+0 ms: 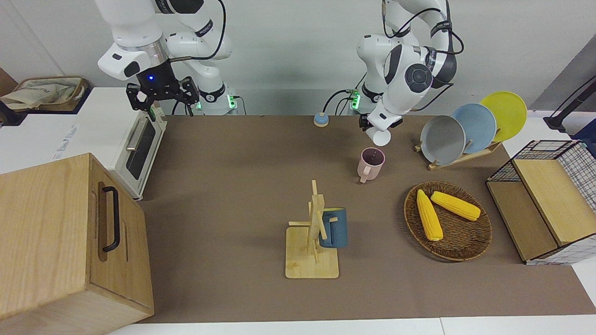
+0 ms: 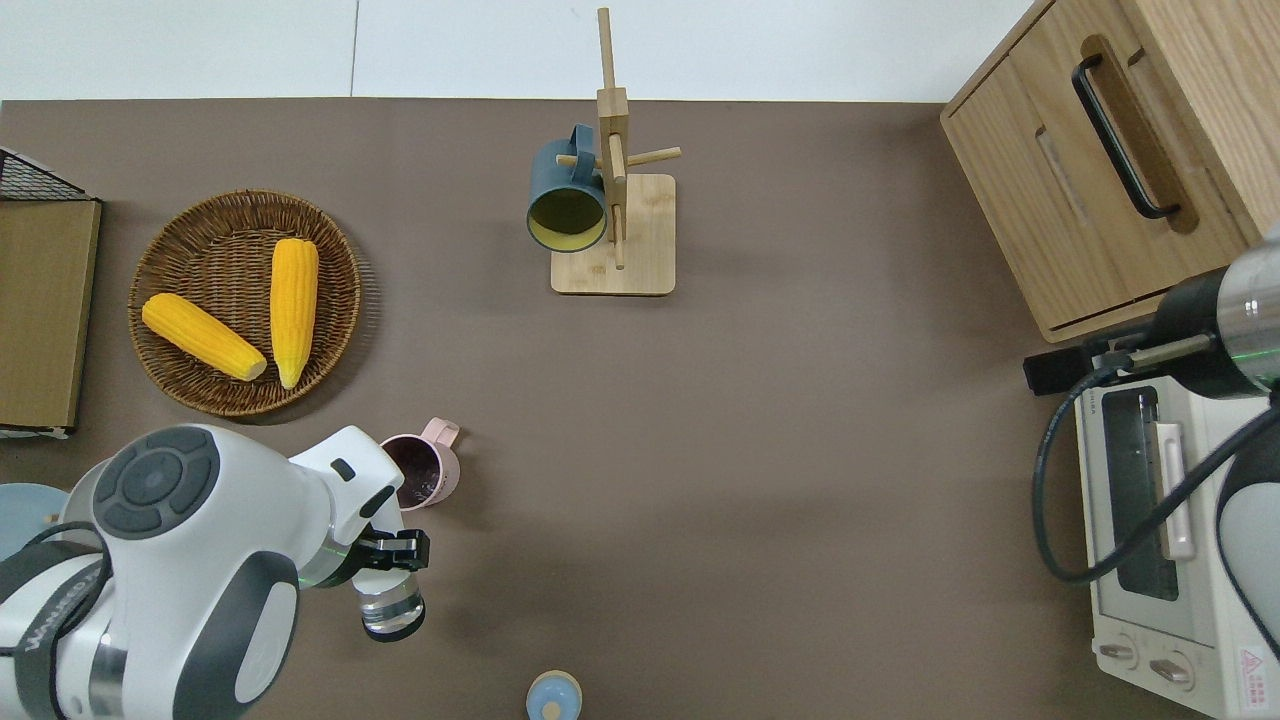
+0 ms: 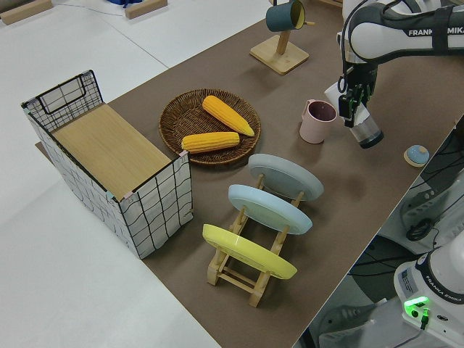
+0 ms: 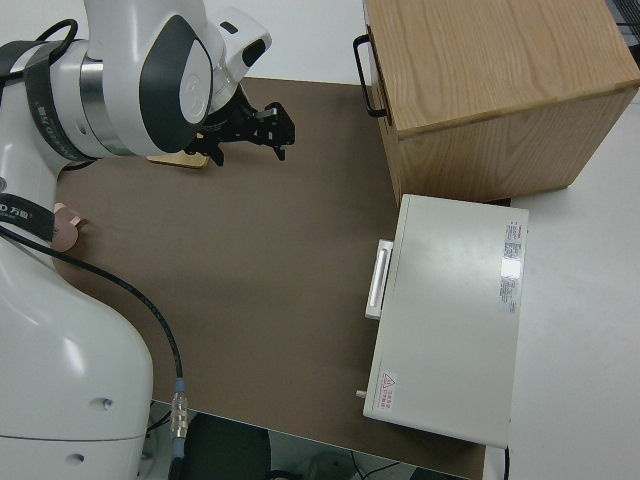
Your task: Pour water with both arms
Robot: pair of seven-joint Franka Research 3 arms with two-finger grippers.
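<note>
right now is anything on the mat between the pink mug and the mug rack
No. In the overhead view the stretch between the pink mug and the mug rack is bare brown mat.

Bystanders on the brown mat

A wicker basket (image 1: 470,244) holds two corn cobs (image 1: 429,215); a blue mug (image 1: 333,227) hangs on the wooden mug tree (image 1: 313,249); three plates stand in a rack (image 1: 465,156); toaster oven (image 1: 139,148) sits beside a wooden cabinet (image 1: 60,242).

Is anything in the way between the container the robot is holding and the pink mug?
Nothing visible is. The left tool holds a white-and-clear container in the air, and the pink mug stands close by with only bare brown mat around it.
</note>
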